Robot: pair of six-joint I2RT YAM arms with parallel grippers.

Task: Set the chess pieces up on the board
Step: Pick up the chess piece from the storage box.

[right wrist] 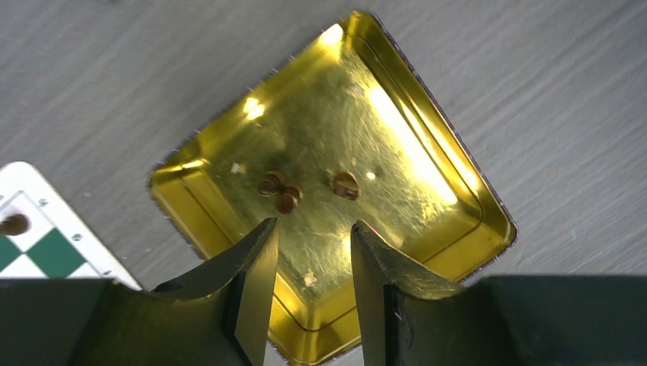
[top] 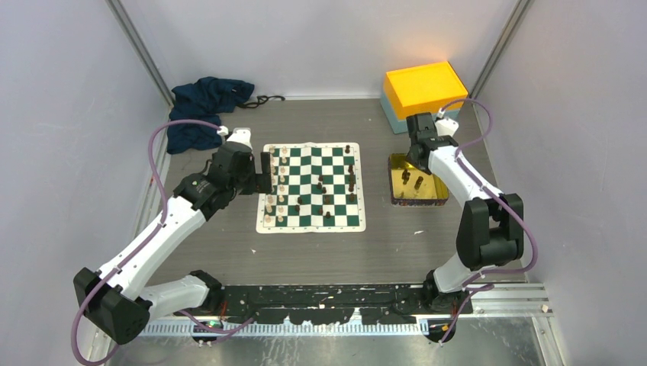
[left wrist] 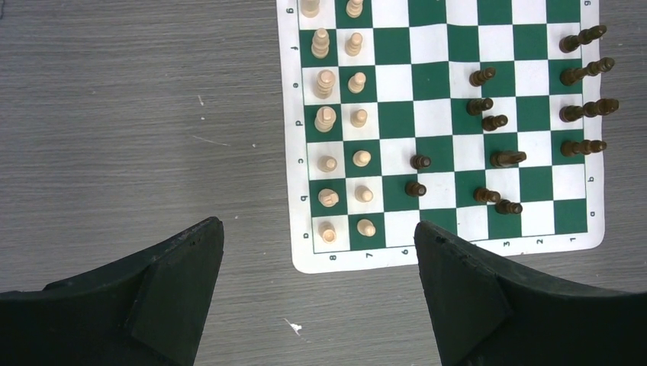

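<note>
Left hand (left wrist: 319, 229) first: it hangs over the table (top: 381, 252) just off the edge of the board (top: 313, 228), on the cream side, fingers spread wide, nothing between them. Plenty of daylight there.

The board lies flat in the middle of the table. The cream pieces (left wrist: 326, 118) stand upright in two tidy lines down the side nearest that hand, filling the columns marked 8 and 7, one to a square as far as the wrist view reaches. The dark pieces (left wrist: 584, 113) are another story. Four stand in a file along the opposite edge, in the column marked 1, and the others are scattered loosely across the middle squares, a couple of them side by side and nearly touching. One more dark piece sits alone at the far corner on that side.

Over to the right: the right hand (right wrist: 313, 226) hovers above the gold tray (right wrist: 427, 152), which sits on the table just beside the board's dark side. Its jaws are parted only a modest way, and bare gold shows through the gap, so it is gripping nothing. Three dark pieces in the tray (right wrist: 345, 184) are seen from above — two close together, the third a little apart.

Behind the tray sits an orange and teal box (top: 423, 88), and a blue cloth (top: 206, 107) is crumpled in the far left corner.
</note>
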